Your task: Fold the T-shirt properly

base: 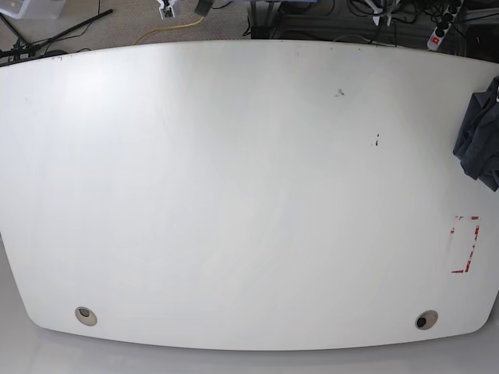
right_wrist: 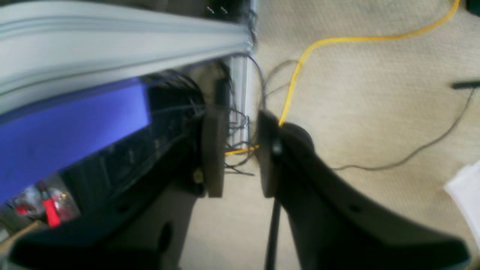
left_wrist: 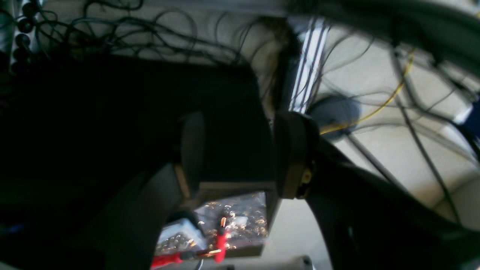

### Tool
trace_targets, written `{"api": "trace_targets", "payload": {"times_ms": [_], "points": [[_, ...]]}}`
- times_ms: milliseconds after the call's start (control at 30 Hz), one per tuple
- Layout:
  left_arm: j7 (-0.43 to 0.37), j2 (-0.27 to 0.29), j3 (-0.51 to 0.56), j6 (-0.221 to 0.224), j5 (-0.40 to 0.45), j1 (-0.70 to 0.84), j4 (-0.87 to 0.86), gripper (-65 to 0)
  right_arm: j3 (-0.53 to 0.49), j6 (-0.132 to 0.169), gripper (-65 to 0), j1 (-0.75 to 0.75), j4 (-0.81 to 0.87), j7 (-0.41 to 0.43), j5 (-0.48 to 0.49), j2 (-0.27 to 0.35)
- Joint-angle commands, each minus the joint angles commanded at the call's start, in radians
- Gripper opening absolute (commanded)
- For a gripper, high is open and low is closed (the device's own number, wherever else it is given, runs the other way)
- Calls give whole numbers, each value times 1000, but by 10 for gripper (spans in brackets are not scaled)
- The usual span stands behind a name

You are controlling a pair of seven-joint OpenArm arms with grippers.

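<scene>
The T-shirt is a dark slate-blue crumpled heap at the right edge of the white table, partly cut off by the frame. No lettering shows. Neither arm appears in the base view. My left gripper is open and empty, with its fingers wide apart over dark equipment and floor. My right gripper is open and empty, above beige carpet and cables. The T-shirt does not show in either wrist view.
A red tape outline marks the table near its right front. Two round holes sit by the front edge. A yellow cable and tangled wires lie on the floor. A tray of small gold parts is below the left gripper.
</scene>
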Motion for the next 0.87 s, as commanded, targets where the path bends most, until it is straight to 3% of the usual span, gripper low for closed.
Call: {"api": "trace_targets", "payload": {"times_ms": [67,167,267,433,500,867], "points": [[-38,-5,32,32,0,-83,-129,-381,-2,-11,-514,54,-77,0,0,5],[-104,-6,69,117,2,-158,-278,-381,-2,-34,-514,126,-170,0,0,25],[-107,-6,107,169,2,-213,-330,-381,-2,-35,-512,180,-227,0,-2,28],[-106,2,158,252,2,-233,-341,-379,-2,-92,-507,235,-285,-3,-2,40],[-106,17,160,265,2,-235,-341,-379,-2,-106,-507,250,-310,-3,-2,41],[-106,25,155,269,0,-247,-341,-381,-3,-107,-506,258,-324,-2,-2,51]]}}
